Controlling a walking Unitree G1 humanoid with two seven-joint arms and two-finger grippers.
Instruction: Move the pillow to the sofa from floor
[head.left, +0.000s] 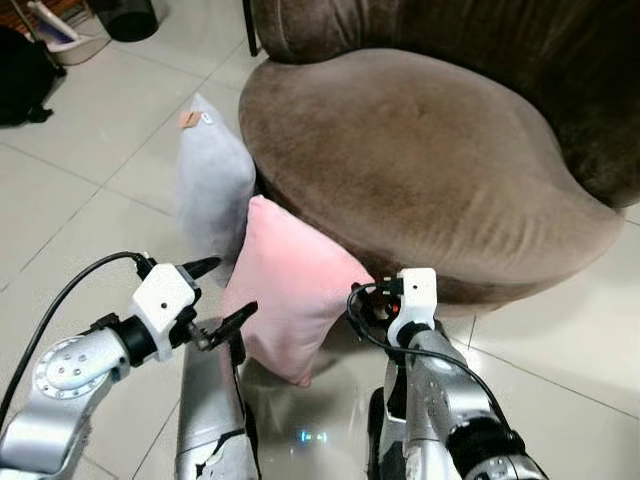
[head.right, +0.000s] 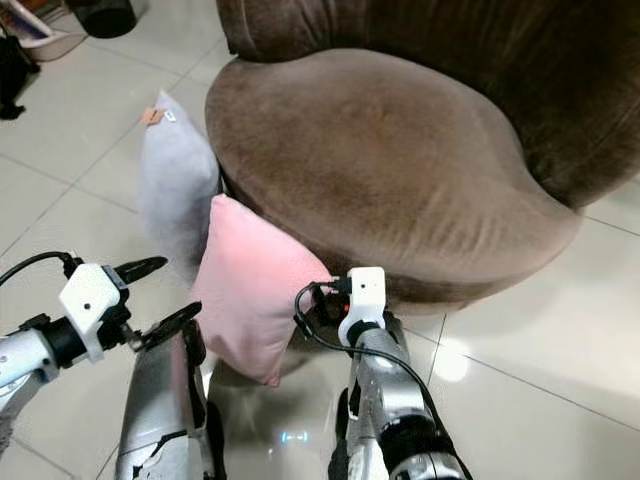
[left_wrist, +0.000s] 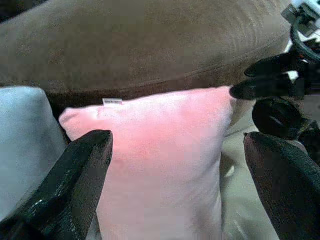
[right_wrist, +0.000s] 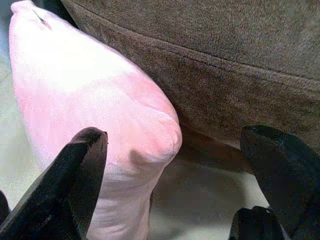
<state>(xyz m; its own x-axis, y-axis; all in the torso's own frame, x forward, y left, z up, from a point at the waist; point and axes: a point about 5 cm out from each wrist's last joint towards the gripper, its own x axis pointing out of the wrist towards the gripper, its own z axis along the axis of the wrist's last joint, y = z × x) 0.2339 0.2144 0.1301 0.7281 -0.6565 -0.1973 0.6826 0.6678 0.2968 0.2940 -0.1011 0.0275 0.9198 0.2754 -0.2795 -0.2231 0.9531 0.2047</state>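
The pink pillow stands on edge on the tiled floor, leaning against the front of the brown sofa. It sits between the two grippers, just ahead of both.

The left gripper hovers just beside the pillow's left edge, its jaws spread wide, one finger above the other, holding nothing. In the left wrist view the pillow fills the space beyond the gap between the two black fingers, with a small white tag on its top seam. Whether the fingers touch the fabric cannot be told.

The right gripper is close to the pillow's right corner, low by the sofa's base. Its jaws are also spread wide and empty; in the right wrist view the pillow's rounded corner lies beyond one finger, and the sofa's dark underside and front edge lie beyond the other. From the left wrist view the right gripper's fingertips sit at the pillow's upper far corner, very near it.

A grey pillow stands on the floor beyond the left gripper, touching the pink pillow's far side and leaning on the sofa as well. It carries a small tag near its top.
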